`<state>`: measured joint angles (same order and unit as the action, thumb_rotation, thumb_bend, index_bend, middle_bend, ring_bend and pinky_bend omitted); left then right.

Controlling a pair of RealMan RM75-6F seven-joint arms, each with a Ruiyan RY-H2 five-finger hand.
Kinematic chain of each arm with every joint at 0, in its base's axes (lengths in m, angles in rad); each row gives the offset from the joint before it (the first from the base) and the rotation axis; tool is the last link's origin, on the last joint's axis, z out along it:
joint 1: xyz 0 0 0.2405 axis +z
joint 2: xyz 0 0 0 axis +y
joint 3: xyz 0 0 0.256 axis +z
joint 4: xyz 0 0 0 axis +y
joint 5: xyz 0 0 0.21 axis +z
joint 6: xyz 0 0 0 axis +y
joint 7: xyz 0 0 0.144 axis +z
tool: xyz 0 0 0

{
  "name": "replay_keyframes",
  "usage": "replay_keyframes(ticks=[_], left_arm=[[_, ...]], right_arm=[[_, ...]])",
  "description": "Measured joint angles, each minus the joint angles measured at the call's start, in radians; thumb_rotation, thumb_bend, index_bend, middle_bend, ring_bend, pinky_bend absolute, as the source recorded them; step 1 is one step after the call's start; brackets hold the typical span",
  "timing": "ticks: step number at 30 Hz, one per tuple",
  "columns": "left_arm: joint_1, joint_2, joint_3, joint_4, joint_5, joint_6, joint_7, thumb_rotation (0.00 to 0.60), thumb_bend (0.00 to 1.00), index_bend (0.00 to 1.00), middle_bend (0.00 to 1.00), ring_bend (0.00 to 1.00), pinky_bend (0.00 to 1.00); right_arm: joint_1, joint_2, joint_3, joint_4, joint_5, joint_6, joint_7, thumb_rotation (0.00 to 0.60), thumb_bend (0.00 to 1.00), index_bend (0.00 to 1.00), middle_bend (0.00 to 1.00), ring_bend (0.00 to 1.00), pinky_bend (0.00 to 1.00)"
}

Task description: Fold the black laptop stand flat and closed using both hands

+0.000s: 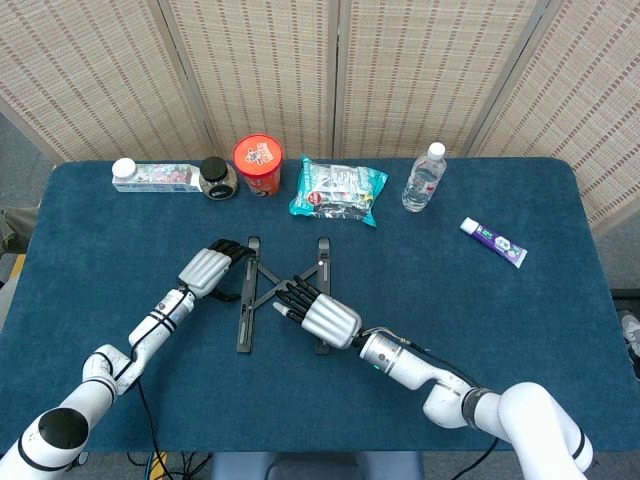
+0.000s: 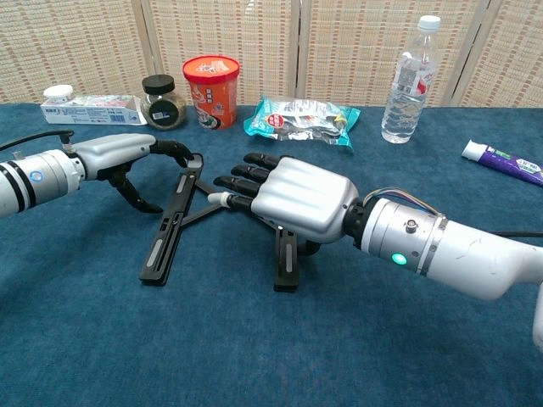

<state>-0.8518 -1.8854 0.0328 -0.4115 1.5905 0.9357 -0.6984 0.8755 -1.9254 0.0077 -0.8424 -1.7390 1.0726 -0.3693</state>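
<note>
The black laptop stand (image 1: 245, 312) lies open on the blue table, its two rails apart and joined by crossed links (image 2: 197, 212). My left hand (image 1: 208, 268) sits at the far end of the left rail (image 2: 166, 242); its curled fingertips (image 2: 178, 151) touch that end and the thumb hangs clear beside it. My right hand (image 1: 320, 314) lies palm down over the middle of the right rail (image 2: 286, 267). Its fingers (image 2: 242, 180) stretch left over the links, holding nothing. The part of the right rail under the palm is hidden.
Along the back edge stand a white box (image 1: 150, 177), a dark jar (image 1: 215, 180), a red cup (image 1: 258, 165), a snack bag (image 1: 338, 190) and a water bottle (image 1: 424, 178). A toothpaste tube (image 1: 493, 241) lies at the right.
</note>
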Motion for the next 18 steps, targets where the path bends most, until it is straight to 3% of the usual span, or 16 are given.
replay_keyframes(ticks=[18], left_arm=[[-0.013,-0.010,-0.001,-0.012,0.001,0.003,-0.007,0.600,0.14,0.14,0.19,0.11,0.07]], right_arm=[[0.029,-0.034,0.020,0.022,0.012,-0.003,-0.013,0.600,0.00,0.00,0.00,0.00,0.00]])
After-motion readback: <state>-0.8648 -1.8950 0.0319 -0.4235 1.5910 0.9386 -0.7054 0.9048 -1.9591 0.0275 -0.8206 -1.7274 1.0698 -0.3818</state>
